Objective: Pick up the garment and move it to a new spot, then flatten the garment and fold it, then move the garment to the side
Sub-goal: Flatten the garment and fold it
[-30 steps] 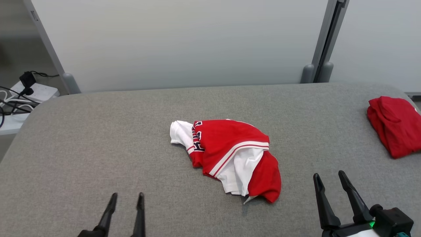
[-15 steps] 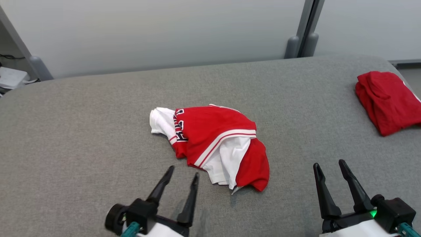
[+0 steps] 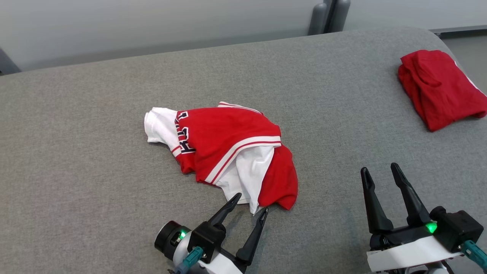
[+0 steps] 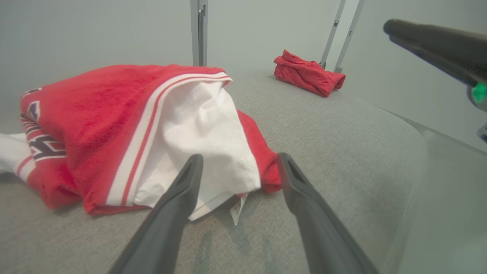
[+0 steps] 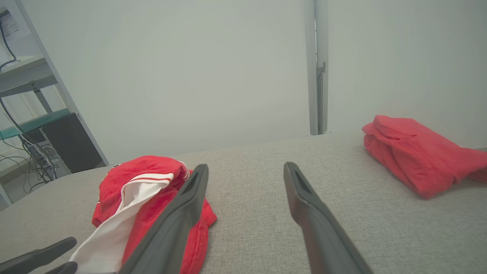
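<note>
Now my left jaws are open and empty, right by the near edge of the crumpled red-and-white jersey [image 3: 224, 140] in the middle of the table [image 3: 76, 198]. My right jaws are open and empty too. If I pinch only the thin white flap [image 3: 247, 179], it might slip out.

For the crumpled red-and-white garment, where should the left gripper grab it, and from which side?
Probably the white corner of the garment nearest the robot, approached low from the near side. It juts out loose beyond the bunched red folds, and the open left gripper is aimed at it.
</note>
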### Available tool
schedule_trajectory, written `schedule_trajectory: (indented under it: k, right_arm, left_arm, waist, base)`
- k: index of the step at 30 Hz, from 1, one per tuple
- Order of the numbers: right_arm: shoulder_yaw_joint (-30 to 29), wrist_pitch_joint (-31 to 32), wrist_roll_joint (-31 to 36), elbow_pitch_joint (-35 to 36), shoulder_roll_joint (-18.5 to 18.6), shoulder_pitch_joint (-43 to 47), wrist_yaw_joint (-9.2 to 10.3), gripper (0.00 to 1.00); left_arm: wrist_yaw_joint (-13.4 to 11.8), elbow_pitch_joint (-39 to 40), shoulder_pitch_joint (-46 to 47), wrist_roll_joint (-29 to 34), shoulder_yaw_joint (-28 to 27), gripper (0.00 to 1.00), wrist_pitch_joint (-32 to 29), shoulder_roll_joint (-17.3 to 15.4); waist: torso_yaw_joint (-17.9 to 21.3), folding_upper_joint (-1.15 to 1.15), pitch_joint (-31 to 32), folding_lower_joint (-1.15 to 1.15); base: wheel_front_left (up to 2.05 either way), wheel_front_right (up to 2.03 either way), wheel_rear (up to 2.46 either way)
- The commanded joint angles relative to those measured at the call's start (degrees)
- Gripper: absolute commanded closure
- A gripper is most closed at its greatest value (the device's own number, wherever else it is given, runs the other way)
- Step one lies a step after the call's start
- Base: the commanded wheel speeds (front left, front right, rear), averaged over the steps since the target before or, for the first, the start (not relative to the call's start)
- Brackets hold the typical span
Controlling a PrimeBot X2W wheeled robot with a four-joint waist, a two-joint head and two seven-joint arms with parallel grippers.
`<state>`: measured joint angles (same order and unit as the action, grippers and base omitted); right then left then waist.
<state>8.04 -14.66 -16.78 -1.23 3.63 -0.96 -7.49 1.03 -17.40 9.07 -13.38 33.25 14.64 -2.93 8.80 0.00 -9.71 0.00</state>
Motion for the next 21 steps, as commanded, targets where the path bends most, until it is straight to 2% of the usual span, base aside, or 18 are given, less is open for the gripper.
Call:
schedule_trajectory:
  k: [1,8,10,11,16,21]
  right_arm:
    - [1.42,-0.34,-0.27,1.15,0.19,-2.08,0.00,0.00]
    - [1.20,-0.34,-0.43,1.31,0.18,-2.52,0.00,0.00]
    - [1.18,-0.34,-0.40,1.41,0.30,-2.61,0.00,0.00]
    - [1.22,-0.34,-0.25,1.48,0.39,-2.66,0.00,0.00]
    - [1.56,-0.34,0.15,1.79,0.99,-2.60,0.00,0.00]
    - [1.89,-0.34,-0.17,-0.07,1.65,-1.81,0.00,0.00]
  left_arm:
    - [0.03,0.29,2.69,0.51,-1.23,0.00,0.22,0.05]
    - [-1.28,-2.14,4.16,-0.51,-0.45,0.02,0.24,0.05]
    - [-1.81,-2.91,4.53,-1.38,-0.64,0.58,0.25,0.05]
    - [-2.10,-3.29,4.71,-1.81,-0.76,1.00,0.26,0.05]
    - [-3.37,-2.84,5.55,-3.19,-1.72,1.00,0.32,0.05]
    - [-4.55,4.89,4.52,-3.22,-6.12,1.00,0.34,0.05]
  waist:
    - [0.58,0.00,-0.41,0.00]
    - [1.20,0.00,-0.97,0.00]
    - [1.28,0.00,-1.08,0.00]
    - [1.31,0.00,-1.12,0.00]
    - [0.91,0.00,-0.98,0.00]
    - [-1.06,0.00,-0.94,0.00]
  base:
    - [0.00,0.00,0.00]
    - [0.00,0.00,0.00]
    - [0.00,0.00,0.00]
    - [0.00,0.00,0.00]
    - [0.00,0.00,0.00]
    - [0.00,0.00,0.00]
